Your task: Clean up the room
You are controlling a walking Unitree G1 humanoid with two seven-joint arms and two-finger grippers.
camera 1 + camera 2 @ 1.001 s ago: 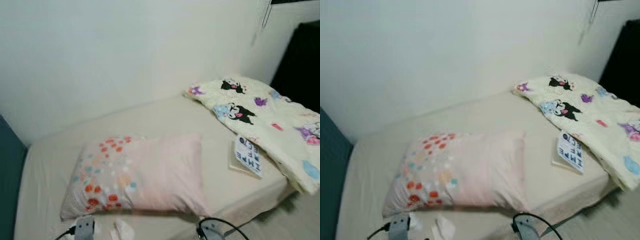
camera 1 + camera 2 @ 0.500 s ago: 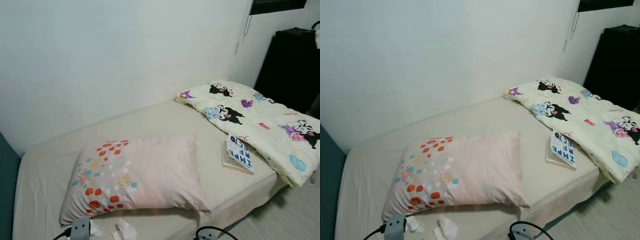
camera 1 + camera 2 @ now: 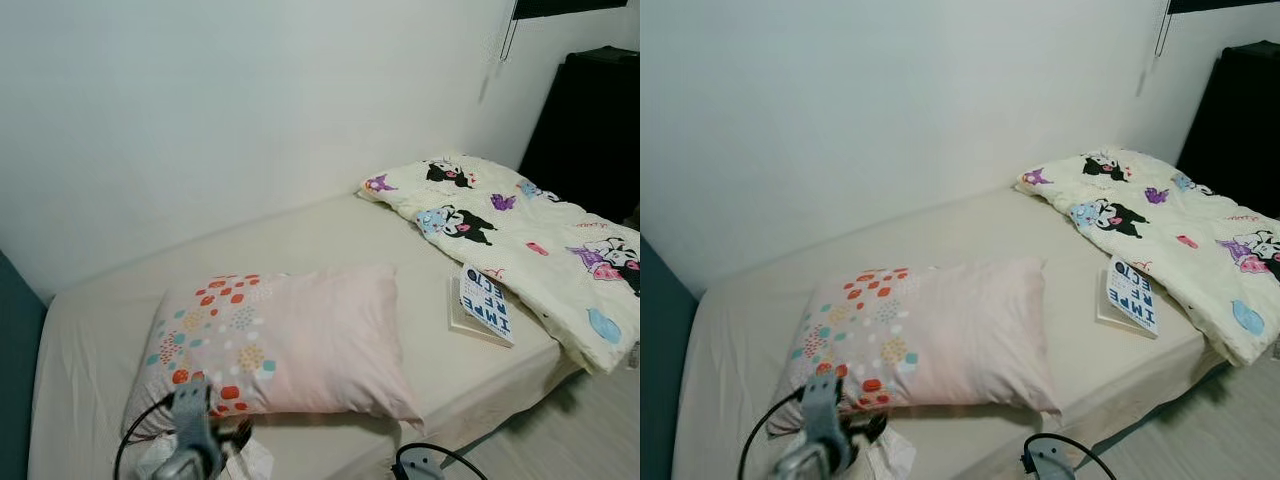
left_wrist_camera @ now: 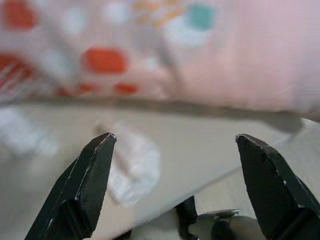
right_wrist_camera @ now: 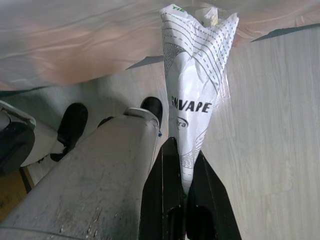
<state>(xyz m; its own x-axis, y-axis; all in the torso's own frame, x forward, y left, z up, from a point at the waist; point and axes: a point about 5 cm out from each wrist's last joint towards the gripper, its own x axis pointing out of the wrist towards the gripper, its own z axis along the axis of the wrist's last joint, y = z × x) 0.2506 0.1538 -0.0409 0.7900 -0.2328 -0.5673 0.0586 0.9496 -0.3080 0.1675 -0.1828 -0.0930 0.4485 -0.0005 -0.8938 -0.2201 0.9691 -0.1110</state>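
My left gripper (image 4: 172, 150) hung with fingers spread over the near bed (image 3: 300, 235) edge, a crumpled tissue (image 4: 131, 167) lying between them and the pillow (image 3: 290, 340) blocking the way just beyond. Bare sheet lay open behind the pillow to the wall (image 3: 250, 100). Farther right, a book (image 3: 484, 308) and the cartoon quilt (image 3: 520, 235) took up that end.

soft cloth pillow (image 3: 290, 340), crumpled paper bag (image 5: 197, 95)

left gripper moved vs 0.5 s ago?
Yes. The left gripper has risen from the frame's lower edge toward the pillow, fingers open over the crumpled tissue.
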